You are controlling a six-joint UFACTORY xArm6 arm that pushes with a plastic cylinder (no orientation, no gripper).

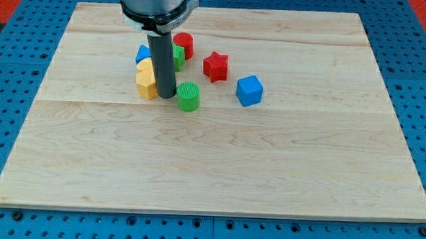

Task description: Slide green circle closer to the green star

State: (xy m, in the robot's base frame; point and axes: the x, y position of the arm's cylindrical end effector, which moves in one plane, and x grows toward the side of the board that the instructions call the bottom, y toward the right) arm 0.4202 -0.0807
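Observation:
The green circle (188, 97) sits on the wooden board, just right of my tip (166, 96). The tip's end touches or nearly touches the circle's left side. The green star (178, 55) is mostly hidden behind the rod, above the circle; only its right edge shows. The rod comes down from the arm at the view's top.
A red cylinder (183, 45) sits above the green star. A red star (215, 65) and a blue cube (249, 91) lie to the right. A blue block (142, 54) and two yellow blocks (146, 80) crowd the rod's left. The board (211, 163) rests on a blue pegboard.

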